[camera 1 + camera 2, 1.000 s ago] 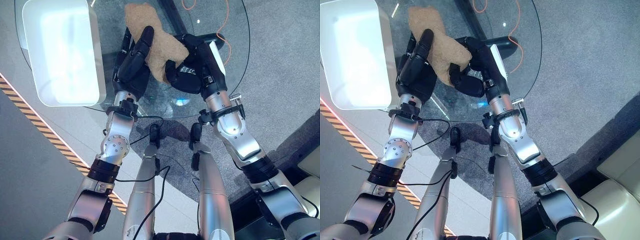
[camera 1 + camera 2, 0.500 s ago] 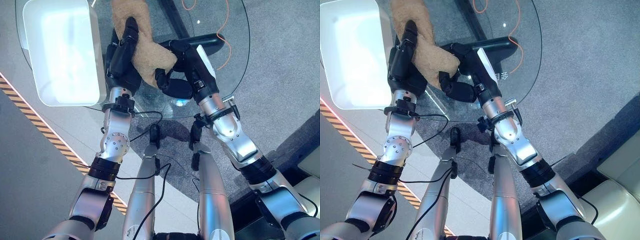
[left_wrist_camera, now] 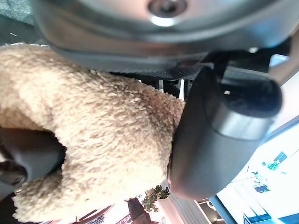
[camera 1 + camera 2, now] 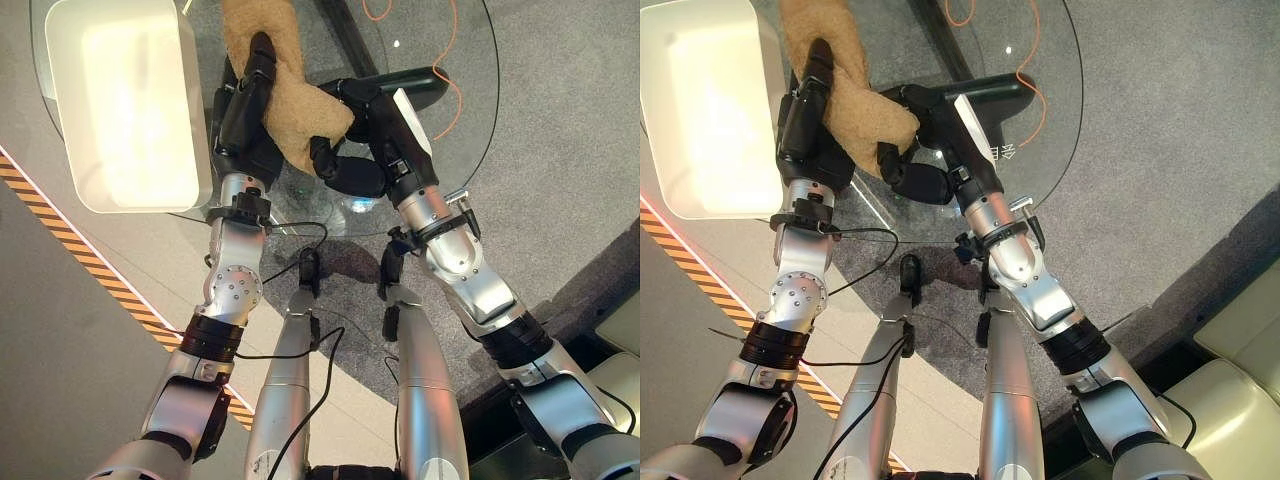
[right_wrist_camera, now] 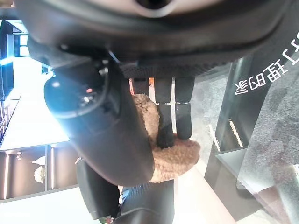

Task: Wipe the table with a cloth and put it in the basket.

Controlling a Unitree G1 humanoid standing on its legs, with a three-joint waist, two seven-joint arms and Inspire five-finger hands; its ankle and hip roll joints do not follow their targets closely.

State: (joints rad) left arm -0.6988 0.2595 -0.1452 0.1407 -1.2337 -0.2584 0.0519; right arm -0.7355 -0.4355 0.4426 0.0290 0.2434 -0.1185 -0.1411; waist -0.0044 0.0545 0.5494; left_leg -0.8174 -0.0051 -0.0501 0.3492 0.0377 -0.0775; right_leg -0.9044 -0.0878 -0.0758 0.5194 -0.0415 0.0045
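2 silver-grey arms with black joint bands end in dark hands, the right hand (image 4: 375, 115) with a white plate on its back.

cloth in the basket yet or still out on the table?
Out. The tan cloth is held bunched above the glass table, beside the white basket, with the left hand and right hand gripping it.

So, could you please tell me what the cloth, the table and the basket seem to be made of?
Cloth: tan, nubbly pile, likely fleece or terry; it bunches softly. Table: clear glass, since the floor shows through its round top. Basket: smooth, glossy white, probably plastic, though that is less certain.
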